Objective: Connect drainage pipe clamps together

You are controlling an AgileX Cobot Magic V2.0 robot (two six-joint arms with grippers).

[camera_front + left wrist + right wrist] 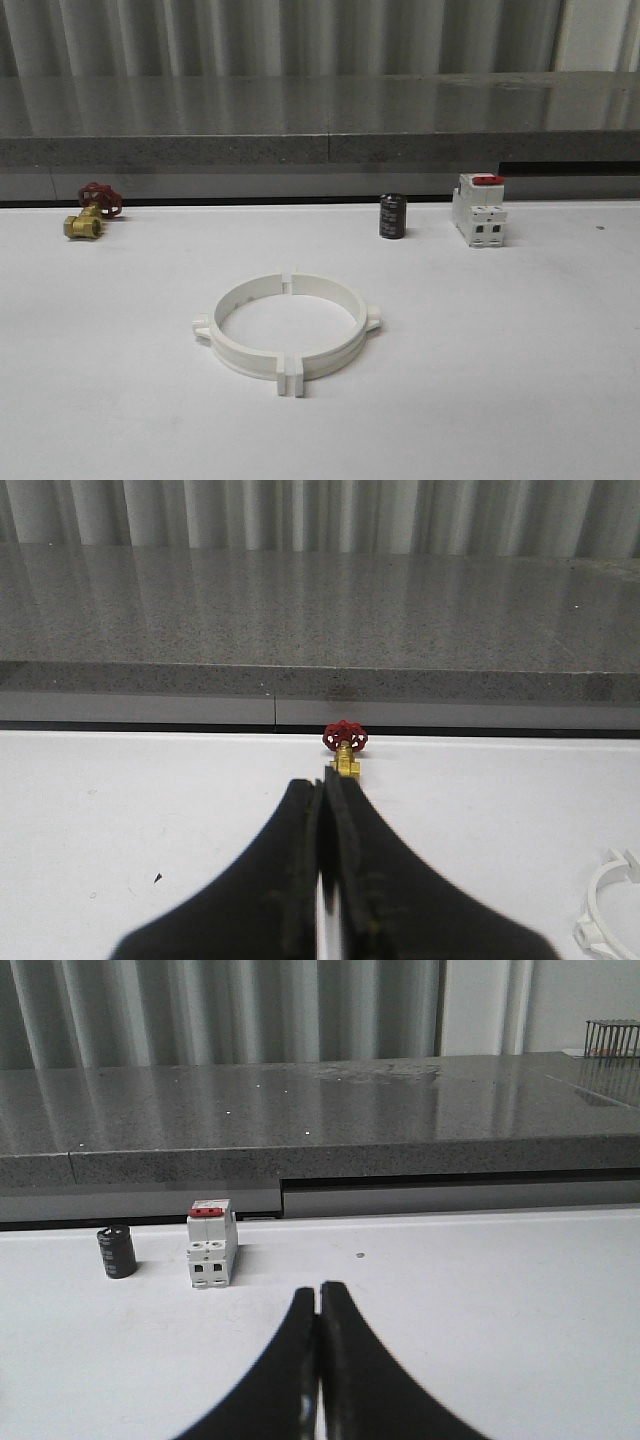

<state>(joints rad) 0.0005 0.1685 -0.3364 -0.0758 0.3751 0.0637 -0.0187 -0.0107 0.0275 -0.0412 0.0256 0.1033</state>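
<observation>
White plastic clamps (288,325), wide ring.

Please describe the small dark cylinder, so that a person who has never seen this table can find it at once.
Start at the white table and look along its far edge, below the grey stone ledge. Right of the middle stands a white breaker with a red top, and the dark cylinder stands upright just left of it. It is the only black, round thing there; the brass valve with a red handwheel sits far to the left.

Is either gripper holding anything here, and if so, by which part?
Nothing is held. The left gripper and right gripper are both shut on nothing; the clamps lie untouched on the table.
</observation>
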